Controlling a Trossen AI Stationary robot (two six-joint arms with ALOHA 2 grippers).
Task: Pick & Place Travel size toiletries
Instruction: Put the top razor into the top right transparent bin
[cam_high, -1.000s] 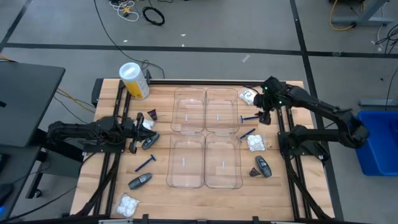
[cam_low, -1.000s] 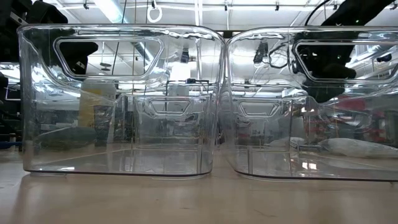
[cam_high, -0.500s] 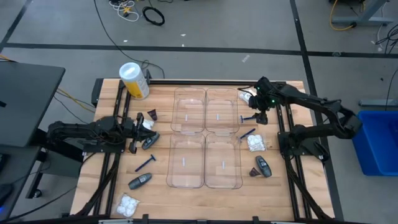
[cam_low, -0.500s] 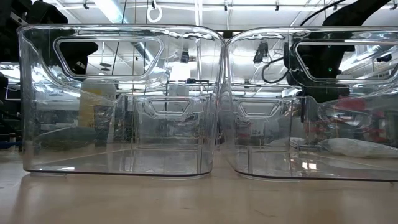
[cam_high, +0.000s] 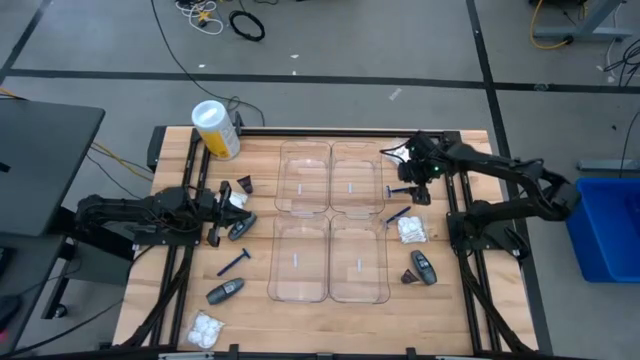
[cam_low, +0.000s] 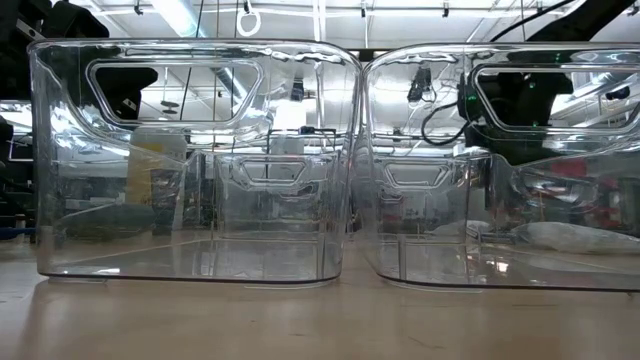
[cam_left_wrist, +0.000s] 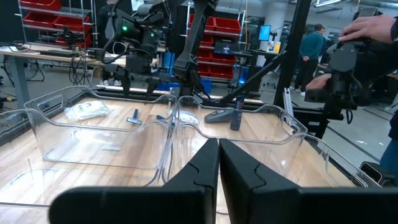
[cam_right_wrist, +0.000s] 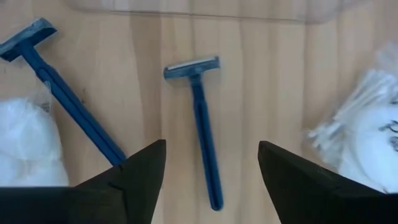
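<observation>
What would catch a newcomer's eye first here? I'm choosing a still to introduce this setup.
First, the four clear trays grouped at the table's middle, with small toiletries scattered on both sides. Next, the right hand open above a blue razor just right of the far trays, the razor lying between its fingers. The left hand rests shut at the left side.

The bench (cam_high: 320, 310) is pale wood with visible grain in narrow planks and a dull, smooth finish. The four trays (cam_high: 330, 220) are clear, glossy plastic that catches reflections — thin-walled and smooth. The razors (cam_right_wrist: 200, 118) look like matt blue plastic with a grey head. The white packets (cam_high: 411, 229) are crinkly and slightly shiny — a soft film wrap. The right hand (cam_right_wrist: 211, 180) has matt black fingers (cam_right_wrist: 134, 177), as has the left hand (cam_left_wrist: 219, 168).
</observation>
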